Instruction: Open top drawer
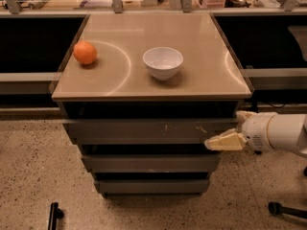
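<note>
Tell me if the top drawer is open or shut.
Looks shut: the top drawer shows only its front, no interior, under the tabletop. The gripper sits at its lower right corner.

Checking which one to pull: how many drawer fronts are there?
3, stacked: top drawer, middle drawer, bottom drawer. The gripper is at the top drawer's right end.

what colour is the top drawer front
The top drawer is grey, with pale scratches right of centre (camera view); the gripper is by its lower right corner.

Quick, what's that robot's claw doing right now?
Cream gripper: by the lower right corner of the scratched grey top drawer; open; whether it is closing cannot be told.
</note>
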Available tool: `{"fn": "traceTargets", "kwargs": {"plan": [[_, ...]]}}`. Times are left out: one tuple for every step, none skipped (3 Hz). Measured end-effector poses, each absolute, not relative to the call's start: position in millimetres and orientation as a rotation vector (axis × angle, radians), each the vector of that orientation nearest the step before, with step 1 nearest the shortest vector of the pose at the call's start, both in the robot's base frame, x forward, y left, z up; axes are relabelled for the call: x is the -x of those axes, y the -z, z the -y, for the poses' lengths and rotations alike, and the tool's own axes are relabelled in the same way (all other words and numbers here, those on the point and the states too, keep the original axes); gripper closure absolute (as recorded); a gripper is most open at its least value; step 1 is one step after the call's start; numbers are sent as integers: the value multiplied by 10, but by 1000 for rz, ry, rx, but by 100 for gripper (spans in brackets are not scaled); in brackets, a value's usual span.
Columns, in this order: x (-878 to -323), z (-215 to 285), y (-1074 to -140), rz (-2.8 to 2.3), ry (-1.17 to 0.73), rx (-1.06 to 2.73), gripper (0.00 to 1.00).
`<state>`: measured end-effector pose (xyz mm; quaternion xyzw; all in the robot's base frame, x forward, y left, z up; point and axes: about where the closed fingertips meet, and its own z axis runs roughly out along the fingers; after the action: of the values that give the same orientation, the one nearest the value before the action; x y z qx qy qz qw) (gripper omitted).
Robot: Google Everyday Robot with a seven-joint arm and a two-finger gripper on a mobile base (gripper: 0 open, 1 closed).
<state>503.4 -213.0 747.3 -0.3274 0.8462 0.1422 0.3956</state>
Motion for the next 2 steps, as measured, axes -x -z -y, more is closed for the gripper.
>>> {"fn": "traceTargets", "kwargs": {"plan": [[-5034, 2130, -7473, -2145, -360, 830, 42], [-5034, 2129, -7473, -2145, -361, 830, 65]]}}
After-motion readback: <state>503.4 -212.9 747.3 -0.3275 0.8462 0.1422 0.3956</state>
